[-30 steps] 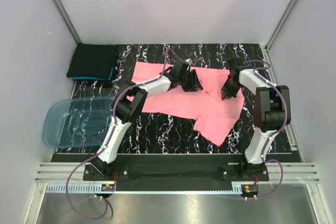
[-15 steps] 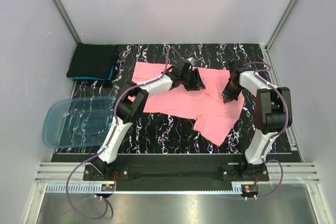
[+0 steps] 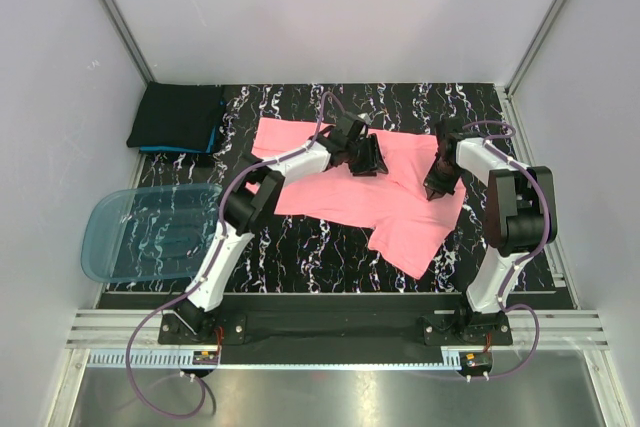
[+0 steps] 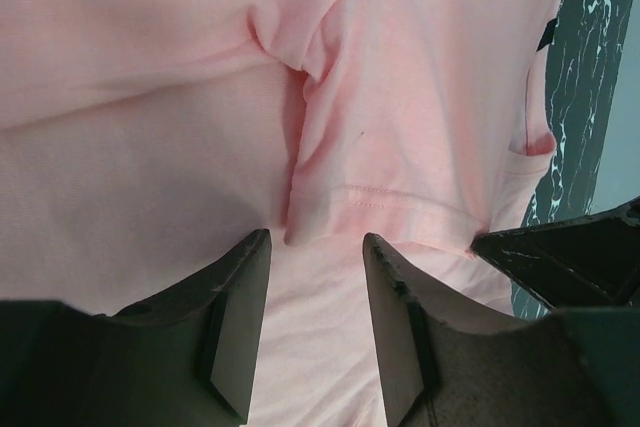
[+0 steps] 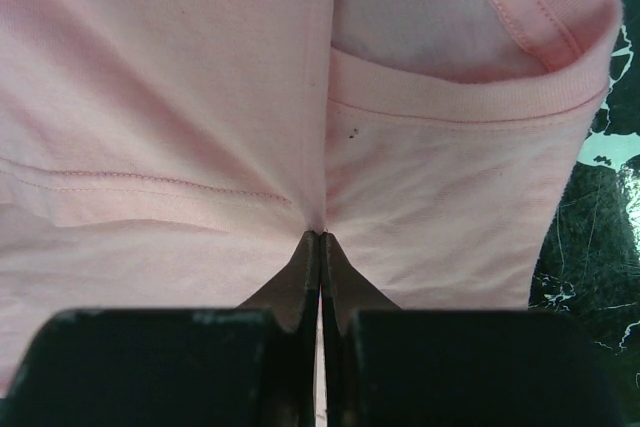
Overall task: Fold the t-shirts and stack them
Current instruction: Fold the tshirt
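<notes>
Well, the right gripper (image 5: 319, 239) has its two fingers pressed tight together, and a pinch of the pink t-shirt (image 5: 150, 97) is caught at their tips. The creases in the cloth run in to that one spot. Just beyond the tips a stitched hem (image 5: 150, 182) runs off to one side. On the other side the ribbed neck band (image 5: 470, 97) curves round, and the dark marbled bench (image 5: 590, 247) shows past its edge.

The left gripper (image 4: 315, 242) stands with its fingers apart, low over the same shirt and clamped on nothing. The corner of a folded-over sleeve (image 4: 400, 117) lies right at the gap between the fingertips, its stitched edge crossing in front of the finger nearer the bench edge. A small dark label (image 4: 545, 35) peeks out at the neck further along.

Seen from above, both arms reach out over the middle of the bench (image 3: 330, 257). The left gripper (image 3: 365, 155) sits near the centre of the pink t-shirt (image 3: 400, 227) and the right gripper (image 3: 437, 185) near its right side. The shirt lies spread but rumpled across the centre of the bench, with one part trailing down toward the near right.

Well apart from it, in the far left corner, a black t-shirt (image 3: 180, 115) lies folded on top of a teal t-shirt (image 3: 175, 150), of which only an edge shows. A see-through blue tub (image 3: 150, 232) rests at the left side, hanging partly past the bench edge.
</notes>
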